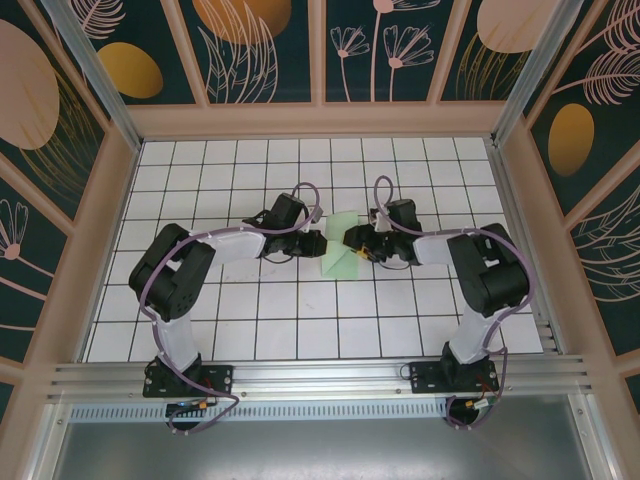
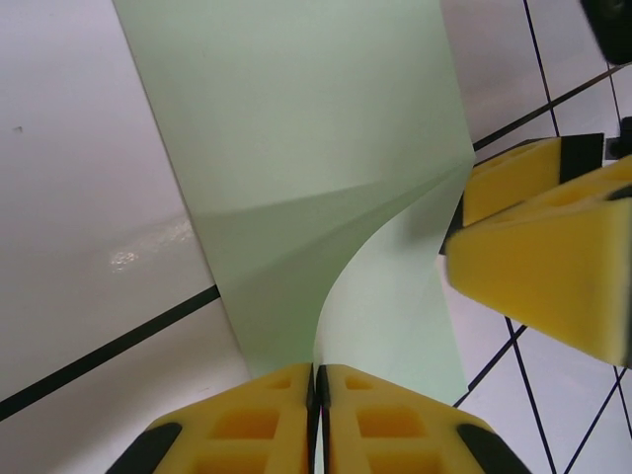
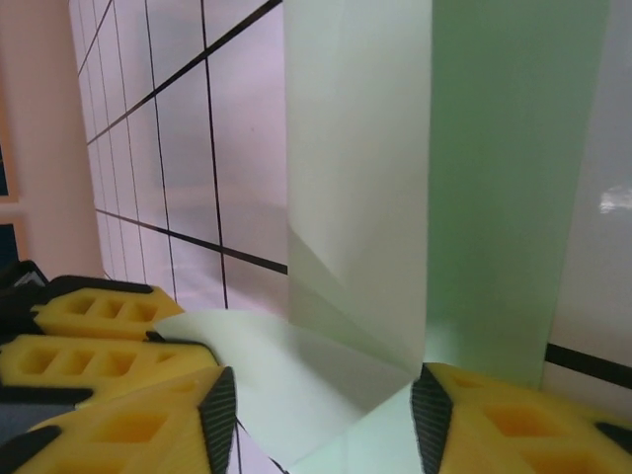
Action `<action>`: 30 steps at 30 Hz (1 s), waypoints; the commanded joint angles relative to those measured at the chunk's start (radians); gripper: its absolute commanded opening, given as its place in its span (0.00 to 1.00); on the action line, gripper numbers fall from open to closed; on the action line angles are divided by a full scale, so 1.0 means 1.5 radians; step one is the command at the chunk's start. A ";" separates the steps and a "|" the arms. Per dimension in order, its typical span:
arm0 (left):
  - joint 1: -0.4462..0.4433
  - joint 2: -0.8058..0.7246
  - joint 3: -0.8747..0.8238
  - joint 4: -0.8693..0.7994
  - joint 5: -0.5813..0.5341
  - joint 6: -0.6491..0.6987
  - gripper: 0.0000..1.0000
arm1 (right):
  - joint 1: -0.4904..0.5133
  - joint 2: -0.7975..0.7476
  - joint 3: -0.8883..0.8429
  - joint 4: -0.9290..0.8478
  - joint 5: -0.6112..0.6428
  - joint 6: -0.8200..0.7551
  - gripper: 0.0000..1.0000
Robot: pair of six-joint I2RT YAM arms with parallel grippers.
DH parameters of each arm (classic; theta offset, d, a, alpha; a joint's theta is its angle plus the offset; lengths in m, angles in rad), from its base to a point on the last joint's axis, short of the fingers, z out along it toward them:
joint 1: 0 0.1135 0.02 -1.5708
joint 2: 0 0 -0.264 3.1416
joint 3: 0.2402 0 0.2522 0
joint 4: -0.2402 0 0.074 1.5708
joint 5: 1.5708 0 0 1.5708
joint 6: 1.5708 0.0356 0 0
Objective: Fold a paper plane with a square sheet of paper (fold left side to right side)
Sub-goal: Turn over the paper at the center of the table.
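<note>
On the white-tiled table [image 1: 200,300], the pale green sheet of paper [image 1: 336,256] lies at the centre, partly folded, with its long axis running roughly away from the arm bases. It sits between the two arms, each about equally near. The left end effector [image 2: 316,380] is at its left edge and the right end effector [image 3: 324,390] at its right. The left one is closed, pinching a lifted edge that curls upward. The right one is open, its jaws apart astride a raised flap. The fold likely needs the pinched edge carried rightward.
</note>
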 commanded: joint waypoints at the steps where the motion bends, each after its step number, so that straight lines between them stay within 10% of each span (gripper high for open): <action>1: -0.001 -0.013 -0.005 0.015 -0.009 -0.005 0.15 | 0.010 0.016 0.020 0.055 -0.024 0.023 0.43; 6: 0.001 -0.039 -0.008 0.022 -0.019 -0.003 0.39 | 0.005 0.001 0.014 0.084 -0.028 0.015 0.04; 14: 0.025 -0.256 -0.045 0.035 -0.110 -0.032 0.98 | -0.071 -0.150 -0.034 0.148 -0.100 -0.033 0.00; 20: 0.030 -0.393 -0.091 0.092 -0.128 -0.090 0.98 | -0.126 -0.266 0.006 0.198 -0.207 0.000 0.00; 30: 0.031 -0.401 -0.094 0.278 0.112 -0.195 0.98 | -0.071 -0.321 0.136 0.245 -0.269 0.062 0.00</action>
